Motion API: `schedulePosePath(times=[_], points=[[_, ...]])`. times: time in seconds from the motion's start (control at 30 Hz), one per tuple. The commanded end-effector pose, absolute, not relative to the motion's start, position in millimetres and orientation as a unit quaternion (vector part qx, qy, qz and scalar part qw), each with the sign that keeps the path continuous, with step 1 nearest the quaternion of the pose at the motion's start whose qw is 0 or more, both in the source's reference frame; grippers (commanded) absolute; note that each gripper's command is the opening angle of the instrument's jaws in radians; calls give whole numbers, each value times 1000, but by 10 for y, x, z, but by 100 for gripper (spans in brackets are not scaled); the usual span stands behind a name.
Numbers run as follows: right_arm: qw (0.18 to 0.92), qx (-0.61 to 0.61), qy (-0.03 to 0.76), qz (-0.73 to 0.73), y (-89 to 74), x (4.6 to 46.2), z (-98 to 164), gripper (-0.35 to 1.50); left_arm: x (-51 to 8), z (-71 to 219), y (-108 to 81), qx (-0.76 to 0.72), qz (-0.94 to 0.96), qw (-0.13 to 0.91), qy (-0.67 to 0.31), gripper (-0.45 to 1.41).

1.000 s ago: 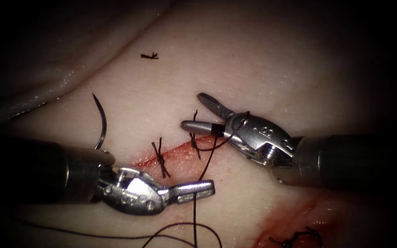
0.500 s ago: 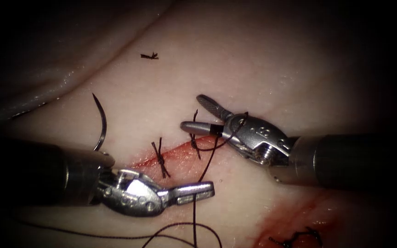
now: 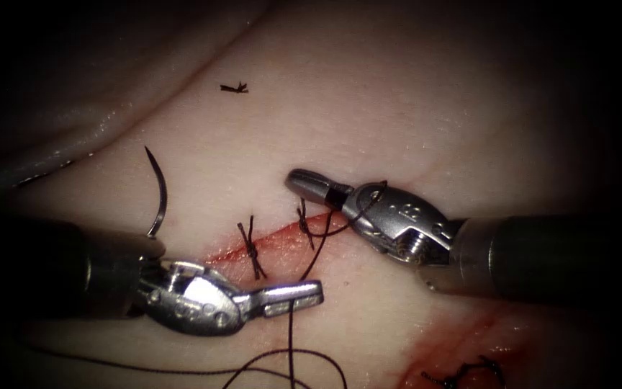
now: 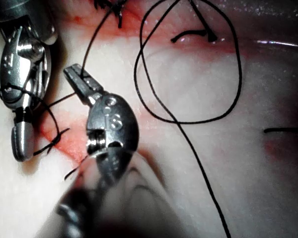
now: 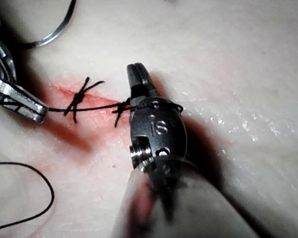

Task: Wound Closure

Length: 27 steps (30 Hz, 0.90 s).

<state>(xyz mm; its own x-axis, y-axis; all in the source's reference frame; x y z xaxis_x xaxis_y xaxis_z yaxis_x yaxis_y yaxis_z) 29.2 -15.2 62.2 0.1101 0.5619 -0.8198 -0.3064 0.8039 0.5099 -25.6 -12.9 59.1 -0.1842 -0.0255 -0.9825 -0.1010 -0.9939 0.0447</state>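
Two tools work over the cut in the tissue. The left tool lies on the near side of the cut with its jaws closed on the thread, which drops from the jaws and curls into a loop near the frame's lower edge. The right tool comes in from the right with its jaws closed at the short thread tail of a stitch; a turn of thread also wraps over its wrist, as the right wrist view shows. From there the thread runs taut across the cut to the left tool. The needle is held by neither tool; it lies free on the tissue to the left of the cut, its point upward, its lower end passing behind the left tool's shaft. One finished knot crosses the cut, with a second stitch just beside the right tool. Red fluid stains the tissue lower right, and a cut end of thread rests well above.
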Motion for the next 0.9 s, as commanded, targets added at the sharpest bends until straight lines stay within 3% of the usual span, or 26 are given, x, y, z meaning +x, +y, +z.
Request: schedulePosePath(times=[0.03,0.9], points=[[737,107,600,292,-158,300,624,-35,-260,597,-134,-637,769,28,48,-45],[733,60,632,243,-186,275,609,-35,-90,610,-6,-555,818,145,41,-45]])
